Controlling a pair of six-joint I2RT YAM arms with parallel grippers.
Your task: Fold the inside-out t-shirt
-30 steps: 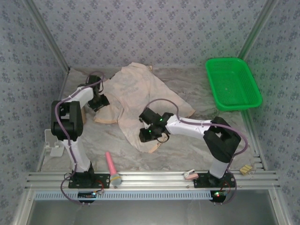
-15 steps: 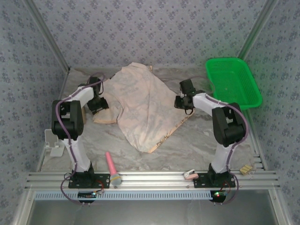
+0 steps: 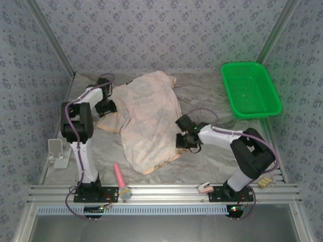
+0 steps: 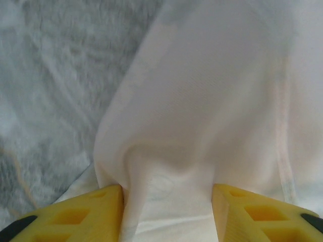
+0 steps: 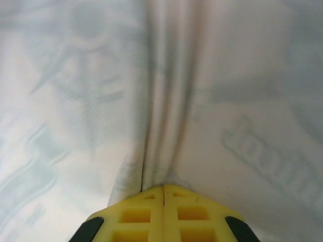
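Top external view, nearest first: along the rail by the arm bases lie a pink-handled tool (image 3: 120, 182) on the left and a small pink-and-white object (image 3: 204, 188) on the right. A white stand (image 3: 57, 152) sits at the left edge of the marbled surface (image 3: 217, 161). None of them touches the cloth, and none blocks either arm.

Further in, the inside-out t-shirt (image 3: 149, 118) lies in the middle of the surface. It is spread mostly flat, with some wrinkles, and runs from near the rail towards the back wall, with its paler reverse side up.

The right gripper (image 3: 179, 140) is low at the shirt's right edge. In the right wrist view its jaws are pressed together, with a pleat of cloth running straight into the tips, so it has pinched a thin fold. This is probably a hold for pulling that side out flat or carrying it across.

Beyond, the left gripper (image 3: 111, 108) is at the shirt's far left part, by what may be a sleeve. In the left wrist view its yellow fingers (image 4: 96, 206) stand part-way apart. Cloth lies loose beneath and between them, and they do not grip it.

The green plastic basket (image 3: 251, 91) stands at the far right corner, well apart from the shirt. The main obstacle is the garment's own wrinkles, since they need smoothing before any clean fold.
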